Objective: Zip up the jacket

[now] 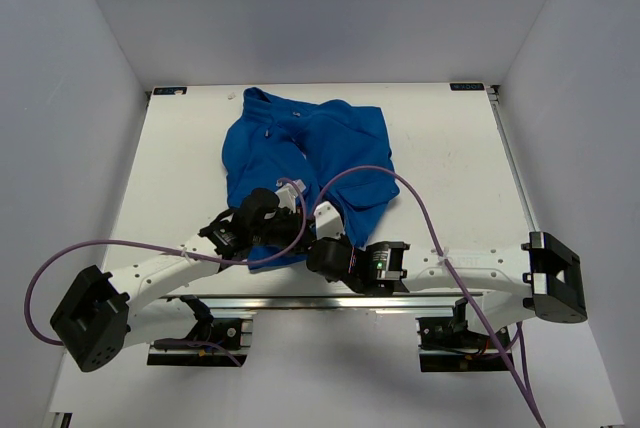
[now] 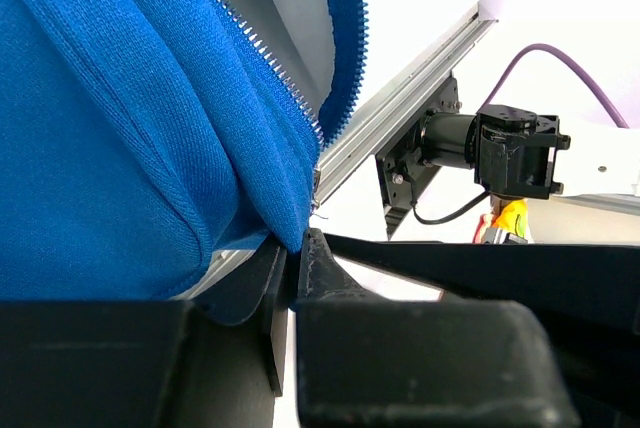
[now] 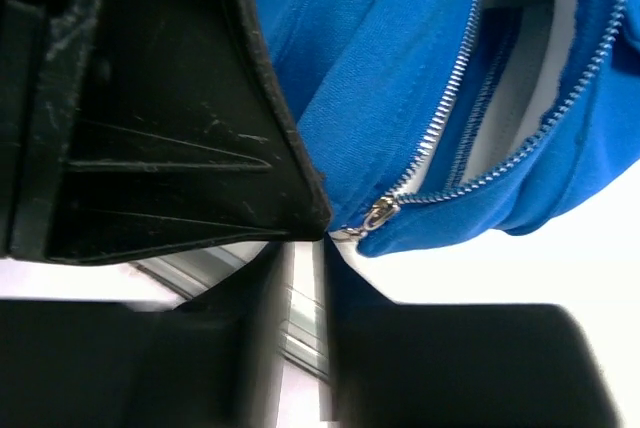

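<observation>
The royal-blue jacket [image 1: 300, 148] lies crumpled in the middle of the table, its zipper open and white lining showing. Both grippers are at its near hem. My left gripper [image 1: 290, 208] is shut on the hem's bottom corner beside the zipper teeth, as the left wrist view shows [image 2: 293, 243], with blue fabric [image 2: 120, 128] bulging above the jaws. My right gripper [image 1: 322, 220] is just to its right. In the right wrist view its jaws [image 3: 325, 236] are just beside the silvery zipper pull [image 3: 380, 213] at the bottom of the zipper, where the two rows of teeth [image 3: 450, 88] meet.
A metal rail [image 1: 330, 300] runs along the table's near edge under the grippers and also shows in the left wrist view [image 2: 400, 108]. A purple cable [image 1: 400, 183] loops over the jacket's right side. White walls [image 1: 60, 98] enclose the table on three sides.
</observation>
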`<state>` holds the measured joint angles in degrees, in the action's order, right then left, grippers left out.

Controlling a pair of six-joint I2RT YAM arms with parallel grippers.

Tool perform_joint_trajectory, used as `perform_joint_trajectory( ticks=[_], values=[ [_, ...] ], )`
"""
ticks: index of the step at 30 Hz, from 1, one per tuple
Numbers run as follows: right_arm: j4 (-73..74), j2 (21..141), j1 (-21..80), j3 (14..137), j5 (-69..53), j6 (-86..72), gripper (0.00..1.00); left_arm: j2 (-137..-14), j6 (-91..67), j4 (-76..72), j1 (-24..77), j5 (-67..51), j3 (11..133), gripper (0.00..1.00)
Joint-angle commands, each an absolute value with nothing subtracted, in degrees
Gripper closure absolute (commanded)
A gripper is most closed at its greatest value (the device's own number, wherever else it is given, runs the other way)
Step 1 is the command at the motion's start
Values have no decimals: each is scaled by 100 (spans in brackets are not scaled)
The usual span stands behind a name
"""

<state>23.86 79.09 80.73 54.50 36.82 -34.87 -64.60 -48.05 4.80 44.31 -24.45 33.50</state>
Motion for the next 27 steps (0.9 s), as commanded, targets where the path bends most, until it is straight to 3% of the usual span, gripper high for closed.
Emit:
perform_joint_trajectory(
  ticks=[1,4,10,15,21,27],
  values=[
    [2083,7752,8033,5484,3604,-3279,67,-6258,-4772,510,4482,-2813,3595,100],
    [2275,7787,8042,5546,3559,-3304,51,-6258,-4772,510,4474,-2813,3586,100],
    [2820,8059,8278,5844,4297,-3918,42,-6267,-4790,483,4482,-2821,3577,100],
    [3382,8393,8411,6204,4929,-4578,42,-6275,-4790,483,4482,-2848,3586,100],
    [3770,8657,8420,6451,5168,-4948,56,-6205,-4781,545,4482,-2821,3586,100],
    [4122,8604,8437,6346,5308,-5168,57,-6214,-4781,519,4482,-2821,3577,100]
  ],
)
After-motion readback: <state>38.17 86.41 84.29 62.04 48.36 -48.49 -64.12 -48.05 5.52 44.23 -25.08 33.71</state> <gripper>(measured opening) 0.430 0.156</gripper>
